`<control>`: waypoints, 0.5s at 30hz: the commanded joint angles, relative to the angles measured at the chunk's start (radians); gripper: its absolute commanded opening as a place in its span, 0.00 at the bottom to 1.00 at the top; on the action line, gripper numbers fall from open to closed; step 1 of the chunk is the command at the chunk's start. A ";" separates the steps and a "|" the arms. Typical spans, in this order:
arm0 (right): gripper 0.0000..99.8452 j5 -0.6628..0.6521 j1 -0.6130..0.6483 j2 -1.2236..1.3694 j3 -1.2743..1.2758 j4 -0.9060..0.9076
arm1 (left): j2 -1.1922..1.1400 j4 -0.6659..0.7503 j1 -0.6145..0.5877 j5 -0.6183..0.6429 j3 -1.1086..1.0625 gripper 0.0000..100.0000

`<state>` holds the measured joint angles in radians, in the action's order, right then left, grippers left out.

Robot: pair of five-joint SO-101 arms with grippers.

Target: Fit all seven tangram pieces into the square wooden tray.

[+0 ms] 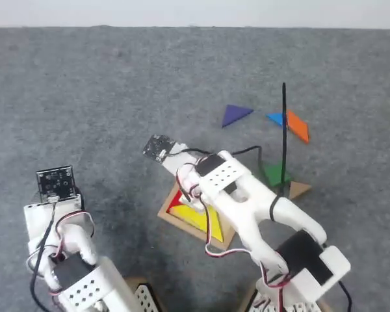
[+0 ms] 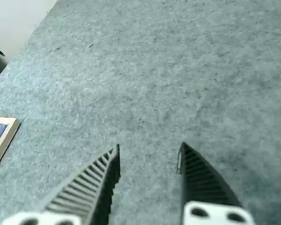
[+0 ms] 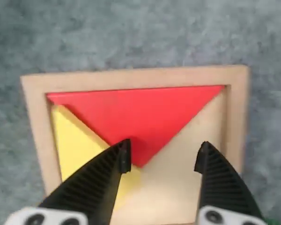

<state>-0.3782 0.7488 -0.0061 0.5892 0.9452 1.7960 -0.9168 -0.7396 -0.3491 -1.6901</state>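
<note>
I read the right gripper (image 3: 165,143) above the wooden tray (image 3: 131,77), fingers wide, empty (red triangle (image 3: 136,112), yellow triangle (image 3: 75,140) inside). Left gripper (image 2: 149,147) sits apart from the tray, fingers parted.

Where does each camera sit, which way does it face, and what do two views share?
High view: fixed above the table, looking down on grey carpet, the left arm, the right arm, the wooden tray and a loose purple triangle.
Left wrist view: on the left arm's wrist, facing carpet past its open left gripper.
Right wrist view: on the right arm's wrist, looking down into the tray past its open right gripper.
Shared: high and right wrist views both show the tray holding the red triangle and yellow piece.
</note>
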 commanded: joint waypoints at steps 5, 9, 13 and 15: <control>0.24 -0.006 0.036 -0.021 0.005 0.010 | 0.014 0.015 -0.003 0.009 0.008 0.20; 0.24 0.014 -0.082 -0.104 0.002 0.010 | 0.014 0.015 -0.003 0.009 0.008 0.20; 0.24 0.032 -0.265 -0.196 -0.014 -0.025 | 0.014 0.015 -0.003 0.009 0.008 0.20; 0.24 0.031 -0.317 -0.183 -0.041 -0.041 | 0.014 0.015 0.006 0.009 0.008 0.20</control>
<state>-0.3598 0.5171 -0.1366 0.5999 0.9298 1.7960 -0.9168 -0.7396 -0.3491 -1.6901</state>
